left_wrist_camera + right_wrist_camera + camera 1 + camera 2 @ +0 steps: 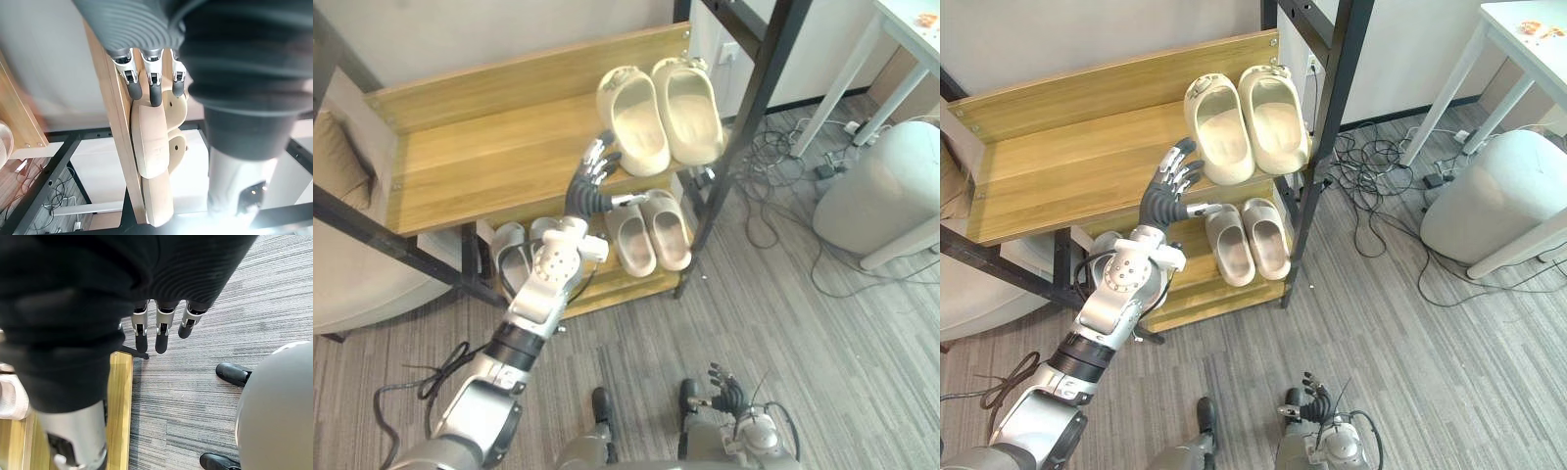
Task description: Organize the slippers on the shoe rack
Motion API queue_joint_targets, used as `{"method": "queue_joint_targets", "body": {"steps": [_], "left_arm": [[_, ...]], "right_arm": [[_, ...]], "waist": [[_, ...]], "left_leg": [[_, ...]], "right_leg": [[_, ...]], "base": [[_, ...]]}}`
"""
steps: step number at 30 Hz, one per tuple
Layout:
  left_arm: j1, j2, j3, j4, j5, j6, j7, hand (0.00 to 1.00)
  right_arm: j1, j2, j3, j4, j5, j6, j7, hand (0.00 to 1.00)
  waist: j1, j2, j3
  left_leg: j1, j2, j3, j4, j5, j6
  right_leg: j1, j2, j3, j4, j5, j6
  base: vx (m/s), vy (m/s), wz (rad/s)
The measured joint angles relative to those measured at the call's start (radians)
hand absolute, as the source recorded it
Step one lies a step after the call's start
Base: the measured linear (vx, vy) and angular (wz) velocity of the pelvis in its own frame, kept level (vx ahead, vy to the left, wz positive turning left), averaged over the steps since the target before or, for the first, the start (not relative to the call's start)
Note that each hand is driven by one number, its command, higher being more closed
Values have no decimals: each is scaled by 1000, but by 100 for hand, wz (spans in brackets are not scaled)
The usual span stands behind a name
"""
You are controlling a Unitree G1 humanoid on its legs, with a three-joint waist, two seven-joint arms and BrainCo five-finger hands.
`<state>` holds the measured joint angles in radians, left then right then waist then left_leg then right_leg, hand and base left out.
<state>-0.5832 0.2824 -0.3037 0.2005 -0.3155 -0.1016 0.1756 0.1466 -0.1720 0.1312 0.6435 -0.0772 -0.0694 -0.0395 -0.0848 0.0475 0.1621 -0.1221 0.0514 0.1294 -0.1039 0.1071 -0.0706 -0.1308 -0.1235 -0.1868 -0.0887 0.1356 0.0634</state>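
We are seeing the cream slippers (658, 116) lying side by side on the shoe rack's (480, 157) top shelf, upper centre. The left hand (587, 194) is hovering just beside their heels, fingers straight and spread; the right hand (724, 395) is hanging bottom right, fingers relaxed.

1. Grey striped carpet floor (822, 372) spreads underfoot, with a tangle of black cables (773, 147) by the plain pale wall (460, 34).
2. A white square-legged table (1503, 29) stands right, near a rounded grey upholstered pouf (881, 186).
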Motion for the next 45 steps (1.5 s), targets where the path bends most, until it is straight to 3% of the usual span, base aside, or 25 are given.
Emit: {"method": "queue_joint_targets", "body": {"steps": [14,21,26,31,34,38,45], "left_arm": [[-112,27,52,137,1,10,45,0],[-110,87,83,151,41,22,34,0],[-47,126,163,147,78,27,34,0],[88,173,199,-17,77,26,33,0],[187,167,196,-172,35,18,10,0],[359,116,135,-379,-67,-15,-51,0],[597,15,6,-536,-163,-21,-154,0]], "right_arm": [[11,-25,-2,-11,1,1,-5,0],[10,-18,-11,-9,2,0,-9,0],[10,-18,-13,0,2,0,-7,0],[16,-17,-14,1,2,-1,-1,0],[20,-17,-12,3,2,-1,2,0],[19,-17,-9,13,1,-1,10,0],[10,-16,18,60,-2,0,20,0]], "waist": [[-23,-8,-2],[-25,-8,-2],[-24,-8,-2],[-10,-7,-2],[27,-7,-3],[49,-3,-23],[87,0,-61]], "left_leg": [[-16,-6,27,0,-3,-4],[-12,-5,25,0,0,1],[11,-2,18,0,-3,-3],[14,4,-10,0,-9,-7],[18,6,-35,0,-10,-7],[19,0,-67,0,-10,-6],[38,-6,-113,0,-15,-5]], "right_leg": [[-41,-4,38,0,10,0],[-32,2,31,-2,16,3],[-5,5,22,-2,4,0],[20,7,-19,-2,-12,-2],[36,5,-36,0,-23,-1],[62,0,-77,0,-35,6],[108,-3,-117,0,-59,9]], "base": [[-32,36,-7],[6,48,-1],[5,40,3],[13,30,23],[38,29,20],[46,29,28],[21,16,22]]}}
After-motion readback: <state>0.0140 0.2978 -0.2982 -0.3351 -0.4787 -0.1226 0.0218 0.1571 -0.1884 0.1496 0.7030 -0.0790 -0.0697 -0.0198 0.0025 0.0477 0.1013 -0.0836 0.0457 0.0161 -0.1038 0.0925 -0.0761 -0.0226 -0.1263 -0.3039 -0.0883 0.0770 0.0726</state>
